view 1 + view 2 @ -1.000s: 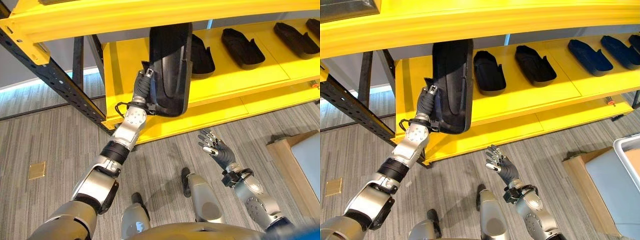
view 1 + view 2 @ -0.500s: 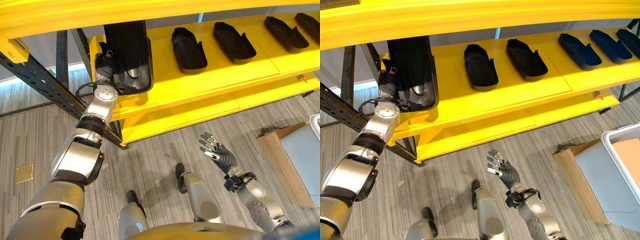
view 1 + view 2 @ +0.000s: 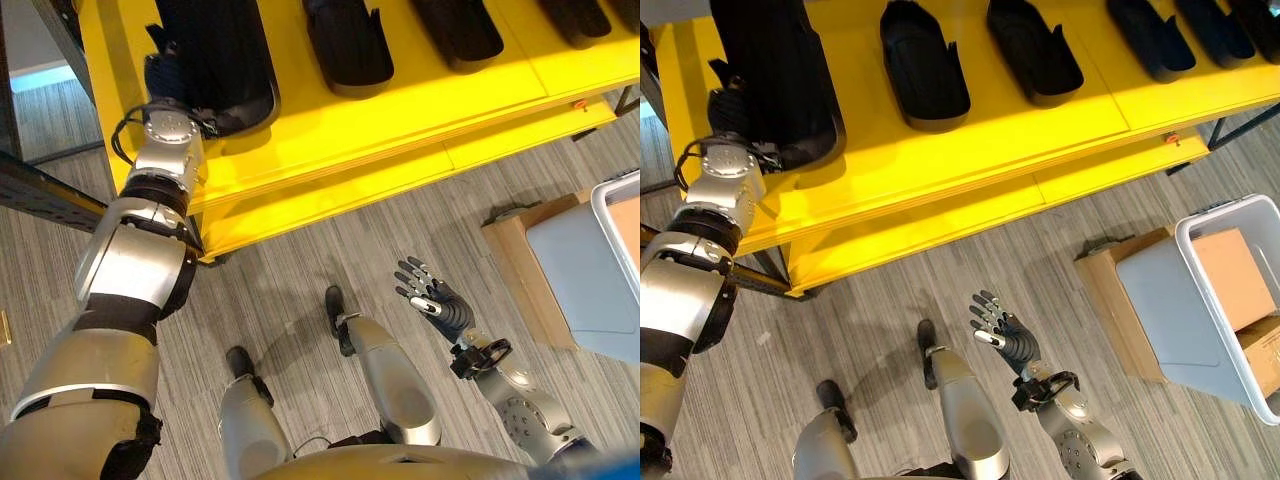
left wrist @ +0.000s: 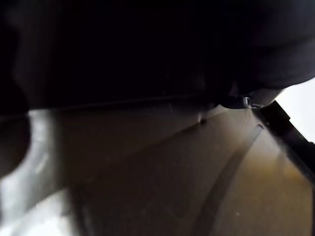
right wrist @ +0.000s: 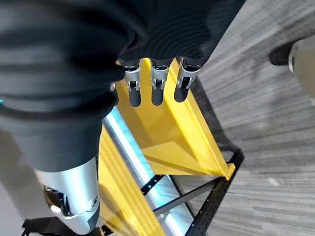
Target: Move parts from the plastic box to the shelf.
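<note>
Left hand (image 3: 728,108) sits against the black part (image 3: 775,70) on the yellow shelf (image 3: 940,160), grip hidden; part is long, dark, trough-shaped. Right hand (image 3: 1005,332) hangs loose-fingered.

Cardboard boxes (image 3: 1230,262) inside bin; brown cardboard box (image 3: 1120,310) on grey-striped floor (image 3: 890,290).

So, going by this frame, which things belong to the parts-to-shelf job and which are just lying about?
Part of the job:
- large black moulded plastic part, on the shelf at the left hand
- yellow metal shelf
- black moulded parts already laid in a row
- pale grey plastic box

Lying about:
- brown cardboard box under the plastic box
- right hand, idle, fingers spread over the floor
</note>
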Tool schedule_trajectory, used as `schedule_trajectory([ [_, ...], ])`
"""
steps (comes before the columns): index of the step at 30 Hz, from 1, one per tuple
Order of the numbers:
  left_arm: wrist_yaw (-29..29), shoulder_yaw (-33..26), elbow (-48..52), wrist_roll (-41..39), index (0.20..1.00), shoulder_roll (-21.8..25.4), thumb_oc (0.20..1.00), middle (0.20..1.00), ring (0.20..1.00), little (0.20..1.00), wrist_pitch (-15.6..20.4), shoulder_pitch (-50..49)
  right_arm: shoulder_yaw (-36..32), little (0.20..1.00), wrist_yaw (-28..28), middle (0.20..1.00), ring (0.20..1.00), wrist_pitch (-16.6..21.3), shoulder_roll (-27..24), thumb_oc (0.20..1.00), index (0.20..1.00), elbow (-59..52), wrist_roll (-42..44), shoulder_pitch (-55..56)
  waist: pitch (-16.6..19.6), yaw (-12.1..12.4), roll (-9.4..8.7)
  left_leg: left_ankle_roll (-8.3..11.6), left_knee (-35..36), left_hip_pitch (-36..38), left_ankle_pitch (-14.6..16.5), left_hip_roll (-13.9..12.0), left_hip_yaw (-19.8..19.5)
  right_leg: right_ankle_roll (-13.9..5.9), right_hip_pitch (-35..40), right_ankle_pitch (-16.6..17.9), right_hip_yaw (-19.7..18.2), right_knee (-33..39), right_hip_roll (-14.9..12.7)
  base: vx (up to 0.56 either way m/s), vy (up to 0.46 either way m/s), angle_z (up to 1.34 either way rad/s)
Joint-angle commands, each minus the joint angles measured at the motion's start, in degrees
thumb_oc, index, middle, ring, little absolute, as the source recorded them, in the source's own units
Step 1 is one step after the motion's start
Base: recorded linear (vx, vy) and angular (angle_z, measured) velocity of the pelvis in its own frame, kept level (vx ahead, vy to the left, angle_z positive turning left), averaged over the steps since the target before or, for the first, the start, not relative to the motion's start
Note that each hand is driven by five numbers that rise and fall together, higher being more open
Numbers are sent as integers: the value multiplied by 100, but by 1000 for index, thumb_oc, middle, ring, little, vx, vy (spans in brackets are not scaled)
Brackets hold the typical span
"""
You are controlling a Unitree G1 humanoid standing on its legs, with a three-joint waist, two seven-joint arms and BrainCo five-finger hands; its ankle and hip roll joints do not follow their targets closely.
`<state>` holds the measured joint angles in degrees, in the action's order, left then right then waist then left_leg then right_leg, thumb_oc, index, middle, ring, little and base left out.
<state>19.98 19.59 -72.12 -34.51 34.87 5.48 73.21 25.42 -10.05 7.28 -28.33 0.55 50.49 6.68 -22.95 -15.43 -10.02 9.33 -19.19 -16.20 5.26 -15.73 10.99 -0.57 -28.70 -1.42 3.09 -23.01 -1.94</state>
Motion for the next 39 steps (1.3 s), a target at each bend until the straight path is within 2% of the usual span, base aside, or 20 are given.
schedule_trajectory([
  [1,-39,-239,182,-401,200,596,200,200,200,200,321,210,-32,1000,-106,1000,1000,216,5,1000,1000,-24,260,57,335,31,-188,214,-458,-496,-165,-641,-599,-937,156,-108,-354,156,-705,130,7,1],
  [2,-28,-263,157,-402,200,632,200,200,200,200,309,201,-35,1000,-116,1000,1000,215,5,1000,1000,-22,275,86,354,38,-169,245,-499,-448,12,-669,-617,-965,182,-270,-333,82,-695,130,3,0],
  [9,-116,-345,86,-671,200,767,200,200,200,200,287,184,-64,1000,-124,1000,1000,190,-27,1000,1000,-11,319,155,383,35,-236,256,-602,-640,52,-701,-679,-934,29,-313,-305,-20,-649,46,-7,0],
  [16,-124,-184,-47,-316,200,1076,200,200,200,200,150,293,-164,1000,-158,1000,1000,194,-47,1000,1000,-41,401,230,370,46,-254,262,-678,-791,80,-711,-691,-919,-91,-327,-302,-74,-621,5,0,-1],
  [20,-144,192,-140,541,200,1269,200,200,200,200,-1,408,-206,1000,-270,1000,1000,185,-94,1000,1000,-51,462,274,360,54,-239,248,-741,-917,94,-704,-716,-912,-181,-318,-289,-109,-623,9,-4,2],
  [28,-42,643,-173,1340,200,1295,200,200,200,200,-110,702,-311,1000,-429,1000,1000,175,-246,1000,1000,-87,481,409,337,30,-205,245,-800,-1085,116,-658,-735,-914,-355,-304,-325,-199,-643,0,0,0],
  [33,-17,615,-177,1277,200,1268,200,200,200,200,-95,725,-319,1000,-457,1000,1000,166,-283,1000,1000,-76,487,427,342,21,-201,250,-858,-1156,144,-672,-738,-912,-432,-296,-361,-205,-619,0,0,0],
  [39,-25,366,-130,814,200,1173,200,200,200,200,7,608,-326,1000,-440,1000,1000,166,-245,1000,1000,-84,502,511,377,12,-213,254,-872,-1191,160,-680,-730,-913,-478,-303,-378,-213,-603,0,0,0],
])
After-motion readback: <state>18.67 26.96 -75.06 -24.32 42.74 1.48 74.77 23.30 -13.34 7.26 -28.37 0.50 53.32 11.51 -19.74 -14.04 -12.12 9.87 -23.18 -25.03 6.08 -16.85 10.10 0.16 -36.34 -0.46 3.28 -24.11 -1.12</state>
